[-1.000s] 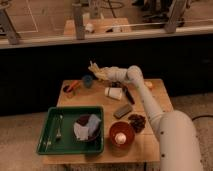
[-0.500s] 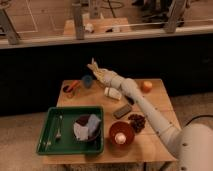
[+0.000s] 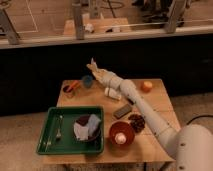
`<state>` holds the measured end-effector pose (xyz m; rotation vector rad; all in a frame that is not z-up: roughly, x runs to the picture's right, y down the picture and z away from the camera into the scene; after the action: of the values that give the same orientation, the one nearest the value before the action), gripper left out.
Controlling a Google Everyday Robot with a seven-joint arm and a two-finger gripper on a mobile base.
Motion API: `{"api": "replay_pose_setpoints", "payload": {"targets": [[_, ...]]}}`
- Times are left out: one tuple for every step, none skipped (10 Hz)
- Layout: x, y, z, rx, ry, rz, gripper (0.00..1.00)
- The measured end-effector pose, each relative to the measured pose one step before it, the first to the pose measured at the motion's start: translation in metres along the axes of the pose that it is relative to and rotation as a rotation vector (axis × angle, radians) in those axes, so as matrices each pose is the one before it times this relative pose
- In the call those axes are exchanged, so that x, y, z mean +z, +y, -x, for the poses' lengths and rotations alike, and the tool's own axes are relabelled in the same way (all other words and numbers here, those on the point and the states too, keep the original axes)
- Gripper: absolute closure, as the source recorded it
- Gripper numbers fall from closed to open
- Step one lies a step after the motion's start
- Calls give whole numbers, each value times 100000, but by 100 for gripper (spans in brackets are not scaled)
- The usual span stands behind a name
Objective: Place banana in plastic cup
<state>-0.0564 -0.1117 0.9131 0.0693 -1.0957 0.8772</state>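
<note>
- Since a second ago the arm has shifted, so the round orange fruit on the right side of the table is now fully uncovered. The gripper's tip has barely shifted.
- Nearest, at lower left of the frame, a green tray holds a fork and a dark bowl with a pale cloth draped over it.
- Just right of the tray sits an orange bowl with something white inside.
- Behind that bowl lie a dark clump and a flat dark block, both close beside the arm.
- Mid-table, a white cup lies on its side, touching or just under the forearm.
- At the far left corner an orange-brown bowl stands beside the plastic cup.
- The gripper hangs just above and slightly right of the plastic cup, upper centre of the frame, its fingers clenched around the banana.
- The banana points up and to the left, clear of the table and not in the cup.
</note>
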Motion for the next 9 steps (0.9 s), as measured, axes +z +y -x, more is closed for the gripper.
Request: {"api": "replay_pose_setpoints", "payload": {"targets": [[393, 44, -227, 595, 7, 1044, 100], [220, -162, -183, 882, -197, 619, 100], [32, -316, -87, 737, -380, -159, 100], [83, -305, 19, 490, -526, -230, 100], [222, -86, 174, 353, -606, 216, 100], [281, -27, 237, 556, -611, 292, 100], [205, -89, 222, 694, -689, 472, 100], [67, -156, 101, 524, -356, 426, 100], [-29, -350, -349, 1100, -419, 503, 100]]}}
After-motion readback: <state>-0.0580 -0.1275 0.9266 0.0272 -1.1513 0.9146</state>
